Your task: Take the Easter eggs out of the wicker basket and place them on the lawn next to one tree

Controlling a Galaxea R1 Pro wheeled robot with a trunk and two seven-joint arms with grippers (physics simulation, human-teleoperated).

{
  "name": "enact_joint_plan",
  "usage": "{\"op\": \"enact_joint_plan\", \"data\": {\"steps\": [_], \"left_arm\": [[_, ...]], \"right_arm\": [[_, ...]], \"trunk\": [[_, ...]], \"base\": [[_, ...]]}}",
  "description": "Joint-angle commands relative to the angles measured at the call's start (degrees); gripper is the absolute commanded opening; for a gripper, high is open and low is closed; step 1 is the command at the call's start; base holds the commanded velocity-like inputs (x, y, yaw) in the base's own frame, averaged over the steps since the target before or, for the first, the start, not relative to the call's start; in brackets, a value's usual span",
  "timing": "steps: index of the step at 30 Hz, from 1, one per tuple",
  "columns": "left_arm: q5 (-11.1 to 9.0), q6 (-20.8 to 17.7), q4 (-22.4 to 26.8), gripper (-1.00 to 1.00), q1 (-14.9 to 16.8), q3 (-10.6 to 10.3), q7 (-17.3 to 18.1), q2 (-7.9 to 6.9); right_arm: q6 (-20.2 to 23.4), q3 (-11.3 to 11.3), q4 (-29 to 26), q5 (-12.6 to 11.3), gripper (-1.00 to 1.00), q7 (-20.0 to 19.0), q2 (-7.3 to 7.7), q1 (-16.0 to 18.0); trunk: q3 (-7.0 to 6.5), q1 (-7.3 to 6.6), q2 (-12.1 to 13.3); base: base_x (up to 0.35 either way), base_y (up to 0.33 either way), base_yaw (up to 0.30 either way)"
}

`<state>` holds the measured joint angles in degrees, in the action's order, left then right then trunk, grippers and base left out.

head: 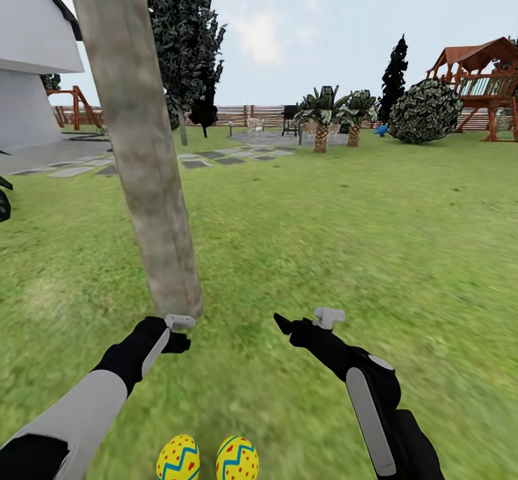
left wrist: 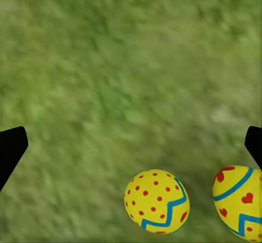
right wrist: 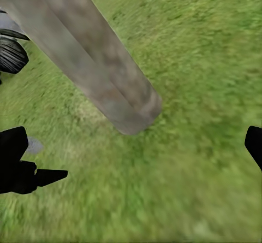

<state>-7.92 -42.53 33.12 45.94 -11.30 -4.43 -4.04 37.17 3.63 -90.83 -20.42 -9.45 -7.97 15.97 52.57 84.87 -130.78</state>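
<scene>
Your left gripper (head: 175, 330) and right gripper (head: 306, 325) both hang spread and empty over the lawn (head: 345, 235). Two Easter eggs (head: 178, 458) lie on grass near the tree (head: 144, 163) trunk.

two eggs (head: 208, 458) on lawn (head: 360, 250), before tree (head: 137, 142)

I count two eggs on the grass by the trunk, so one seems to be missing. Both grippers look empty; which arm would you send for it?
Hard to call: both the left gripper and the right gripper are open and empty beside the tree, and no third egg is visible.
</scene>
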Motion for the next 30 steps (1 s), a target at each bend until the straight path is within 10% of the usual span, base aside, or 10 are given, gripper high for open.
{"op": "enact_joint_plan", "data": {"steps": [1, 12, 30], "left_arm": [[-0.6, -0.3, 0.1, 1.0, 0.0, -0.4, -0.4, -0.09], [-0.7, -4.7, -0.1, 1.0, 0.2, -0.2, -0.1, -0.14], [-0.7, -5.4, -0.2, 1.0, 0.6, -0.2, -0.2, 0.03]], "right_arm": [[0.3, -0.1, -0.1, 0.0, 1.0, -0.3, -0.03, 0.0], [0.4, -0.3, -0.1, 0.0, 1.0, -0.7, -0.03, 0.1], [1.3, 1.8, 3.8, 0.7, 1.0, 0.6, 0.67, 0.6]], "trunk": [[-0.13, -0.24, 0.4], [-2.1, -2.65, 4.8], [-2.1, -2.64, 4.8]], "base": [[0.0, 0.0, 0.0], [0.0, 0.0, 0.0], [0.0, 0.0, 0.0]]}}
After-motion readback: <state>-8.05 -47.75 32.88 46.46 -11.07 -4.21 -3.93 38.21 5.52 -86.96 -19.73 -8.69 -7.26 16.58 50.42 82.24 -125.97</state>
